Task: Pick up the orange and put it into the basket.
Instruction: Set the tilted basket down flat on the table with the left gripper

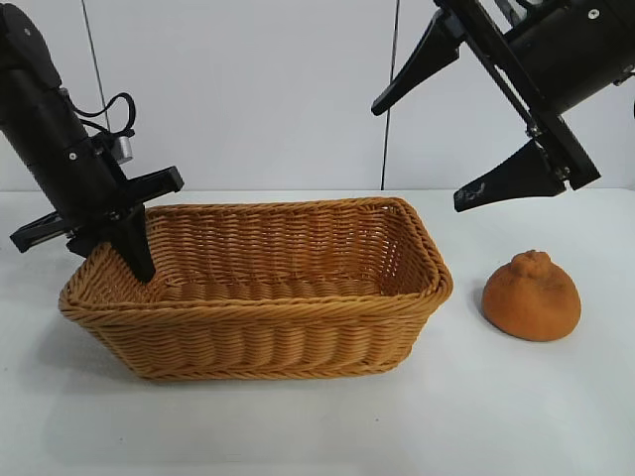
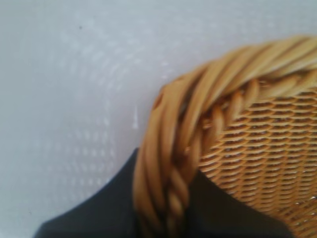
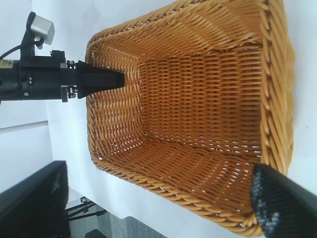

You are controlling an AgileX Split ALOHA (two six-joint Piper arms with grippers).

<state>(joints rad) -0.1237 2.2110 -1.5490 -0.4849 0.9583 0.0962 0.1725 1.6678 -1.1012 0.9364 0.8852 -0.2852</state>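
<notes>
The basket's [image 1: 258,297] braided rim is pinched by the narrowed left end effector [image 1: 124,253]. The right end effector [image 1: 451,149] is held wide above the orange [image 1: 532,297], which is set on the tabletop [image 1: 516,407] beside the basket.

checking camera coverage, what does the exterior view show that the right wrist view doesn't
Only the exterior view shows the orange, sitting on the table to the right of the basket and apart from it, and the open right gripper hanging above it.

Only the right wrist view looks straight down onto the basket's bare woven floor: nothing lies in it.

Both show the basket and the left gripper at the rim of its left end, one finger inside the wall and one outside, closed on the rim.
</notes>
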